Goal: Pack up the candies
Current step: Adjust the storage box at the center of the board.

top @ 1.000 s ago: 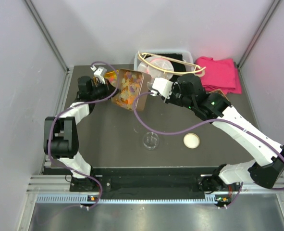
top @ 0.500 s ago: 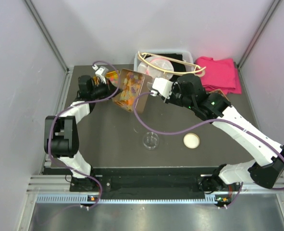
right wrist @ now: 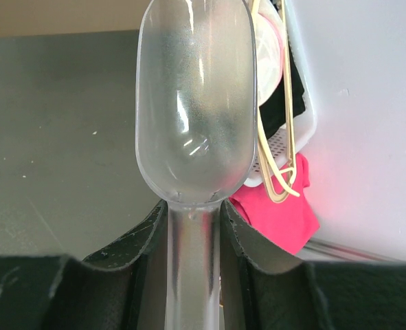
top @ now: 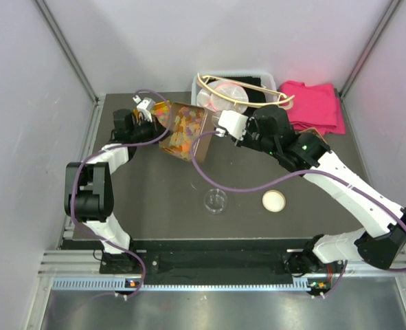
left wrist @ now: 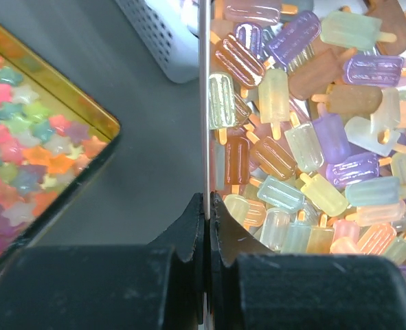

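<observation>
Scooping step. Our left gripper (left wrist: 207, 206) pinches wall of brown box (left wrist: 204, 82) near table (top: 154, 206) far edge, candies (left wrist: 312, 137) heaped inside. Our right gripper (right wrist: 192, 213) clamps scoop (right wrist: 194, 103), empty, beside box. Next, we judge: dip scoop into candies, carry load to cup (top: 216, 201).

The left arm (top: 112, 158) and right arm (top: 347, 187) are wearing white shells over black joints, purple cables (top: 257, 186) are looping along both, a green light (top: 303, 146) is glowing on the right arm, and matte black jaws are showing scuffs.
</observation>
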`<state>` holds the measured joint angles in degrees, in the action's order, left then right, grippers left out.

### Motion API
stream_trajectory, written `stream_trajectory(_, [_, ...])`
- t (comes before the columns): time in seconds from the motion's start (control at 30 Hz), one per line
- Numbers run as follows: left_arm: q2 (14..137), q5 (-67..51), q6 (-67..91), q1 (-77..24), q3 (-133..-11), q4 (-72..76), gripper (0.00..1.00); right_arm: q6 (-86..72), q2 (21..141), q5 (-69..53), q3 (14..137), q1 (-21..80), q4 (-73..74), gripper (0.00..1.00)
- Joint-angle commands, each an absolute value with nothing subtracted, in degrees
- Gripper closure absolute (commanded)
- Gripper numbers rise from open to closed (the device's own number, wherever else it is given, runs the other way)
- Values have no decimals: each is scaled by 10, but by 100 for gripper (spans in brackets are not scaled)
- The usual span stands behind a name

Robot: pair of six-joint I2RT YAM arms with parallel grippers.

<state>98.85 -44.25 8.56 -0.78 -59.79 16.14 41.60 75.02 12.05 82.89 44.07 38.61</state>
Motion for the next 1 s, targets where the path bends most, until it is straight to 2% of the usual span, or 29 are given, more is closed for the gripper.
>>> stream_trajectory(0.0, [978, -595, 128, 12, -653, 211, 100, 416, 727, 113, 839, 438, 369, 100])
stream_trajectory(0.1, [972, -465, 86, 5, -654, 160, 100, 414, 727, 116, 841, 438, 367, 100])
stream_trajectory(0.17, [964, -525, 102, 12, -637, 194, 100, 415, 726, 113, 841, 436, 370, 100])
stream_trajectory(0.2, [972, -612, 122, 17, -632, 256, 100, 416, 725, 113, 839, 436, 370, 100])
stream_trajectory(0.23, [973, -601, 149, 14, -630, 259, 100, 416, 724, 113, 838, 436, 369, 100])
stream_trajectory(0.3, [969, -536, 106, 7, -646, 196, 100, 417, 726, 116, 838, 437, 367, 100])
stream_trajectory(0.43, [977, -582, 138, 10, -630, 241, 100, 415, 728, 113, 840, 436, 367, 100])
stream_trajectory(0.57, [979, -492, 79, 4, -657, 142, 100, 417, 728, 117, 836, 436, 366, 100])
stream_trajectory(0.63, [971, -479, 77, 4, -654, 148, 100, 417, 727, 118, 837, 436, 366, 100])
stream_trajectory(0.73, [976, -579, 111, 10, -638, 205, 100, 418, 728, 116, 837, 435, 366, 100])
stream_trajectory(0.97, [980, -335, 28, -18, -683, 60, 100, 427, 729, 121, 840, 436, 365, 100])
